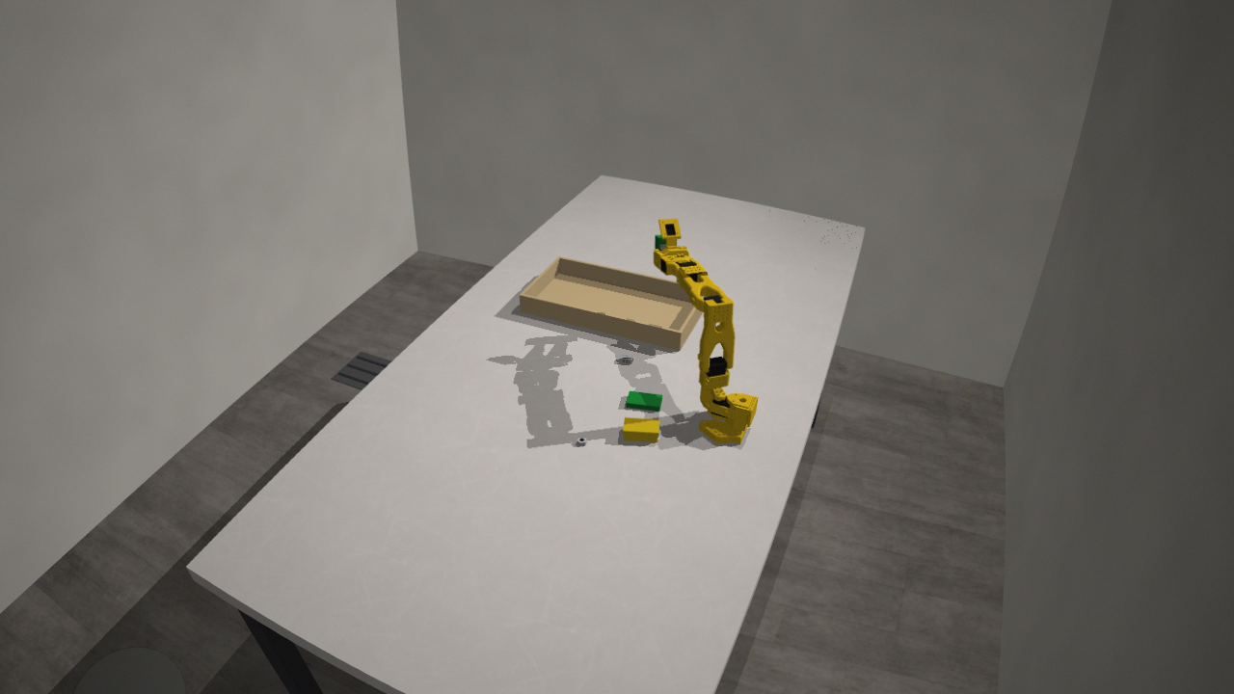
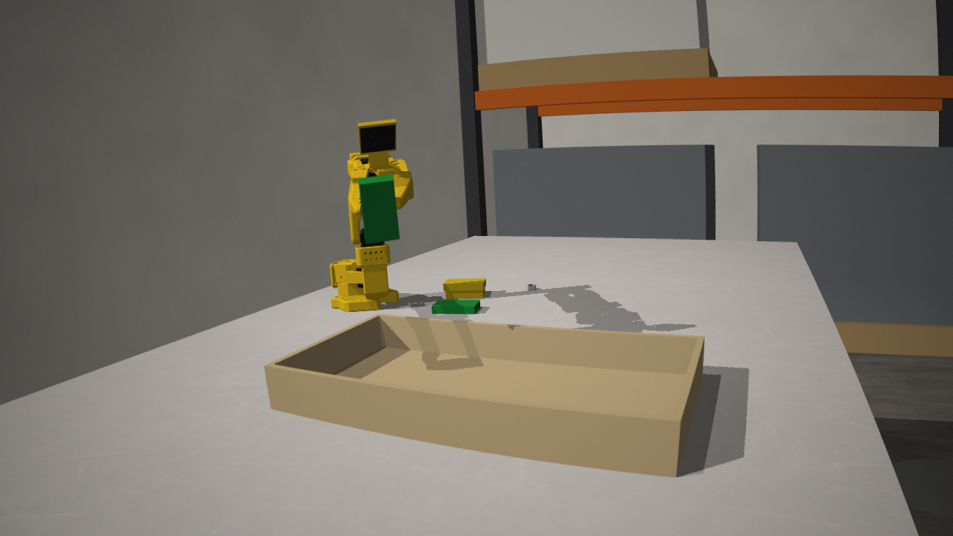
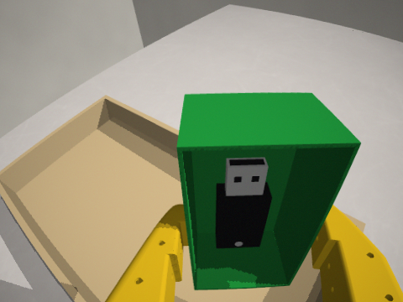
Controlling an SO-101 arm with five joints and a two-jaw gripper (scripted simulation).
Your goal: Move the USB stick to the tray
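"Where's the USB stick (image 3: pixel 243 218)?"

"Mid-frame in the wrist view, inside the green base (image 1: pixel 658 242) (image 2: pixel 379 209) (image 3: pixel 252 119), which the gripper (image 3: pixel 252 247) grips (open side showing)."

"Next?"

"Tipping, probably; tray (image 1: pixel 600 324) (image 2: pixel 479 416) (image 3: pixel 96 184) alignment's hard to judge."

Partly Out of Sight

The arm (image 1: pixel 717 323) (image 2: pixel 374 274) covers one tray (image 1: pixel 595 324) (image 2: pixel 466 413) (image 3: pixel 140 117) corner from above. The outside view hides the USB stick (image 3: pixel 242 220) — the green box (image 1: pixel 659 242) (image 2: pixel 379 210) (image 3: pixel 260 119) blocks it. The wrist picture cuts the fingers below. One grey object (image 1: pixel 580 441) (image 2: pixel 531 286) is too small — I cannot name it.
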